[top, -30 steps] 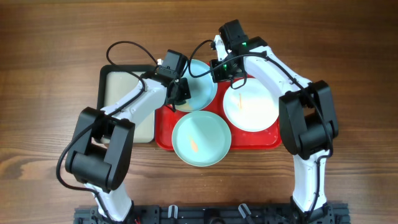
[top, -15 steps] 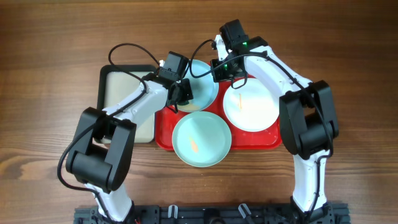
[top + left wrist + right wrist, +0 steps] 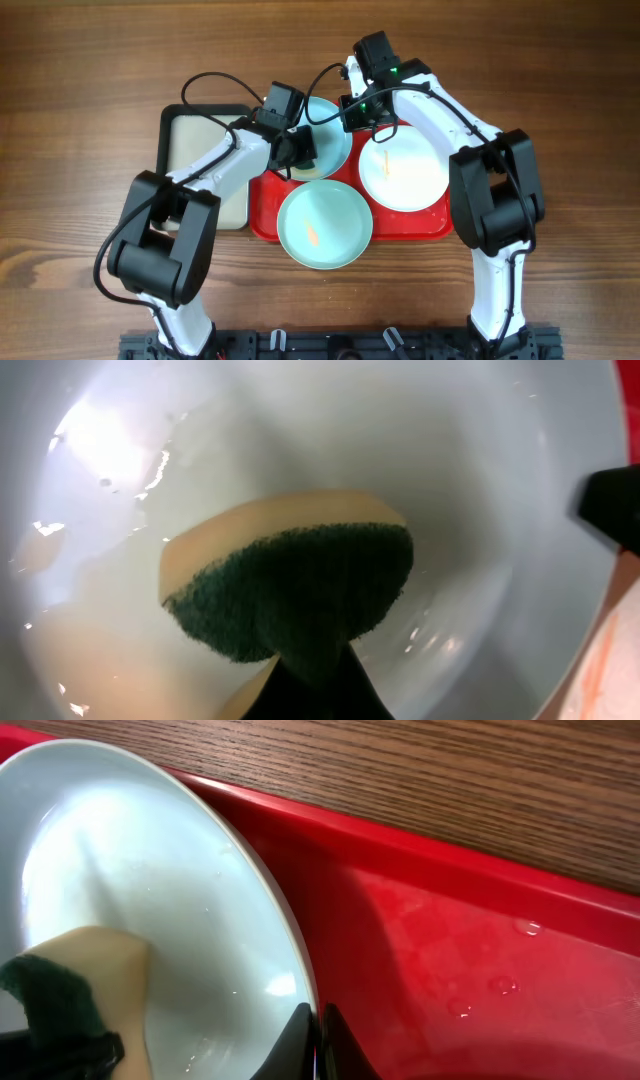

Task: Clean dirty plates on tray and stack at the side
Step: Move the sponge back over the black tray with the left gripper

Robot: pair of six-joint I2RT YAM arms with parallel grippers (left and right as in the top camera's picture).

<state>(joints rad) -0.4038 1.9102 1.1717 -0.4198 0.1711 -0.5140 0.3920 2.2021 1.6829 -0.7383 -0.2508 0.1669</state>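
- Wooden table [image 3: 80, 60]: bare room all round, cream tray [image 3: 190, 140] at the left.
- Red tray [image 3: 262, 212]: wet with droplets.
- Rear aqua plate [image 3: 335, 145], at the tray's back: glossy, wet, slippery, likely breakable; take it by the rim.
- Right gripper [image 3: 318, 1032]: nipped tight on that rim.
- Left gripper [image 3: 300, 152]: squeezing a sponge [image 3: 300, 585] into the plate's hollow.

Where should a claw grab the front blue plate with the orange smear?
Likely by its near rim, coming in from the robot's side. The plate is shallow and lies flat, but that edge seems to hang out past the tray, so a finger could slip under it there.
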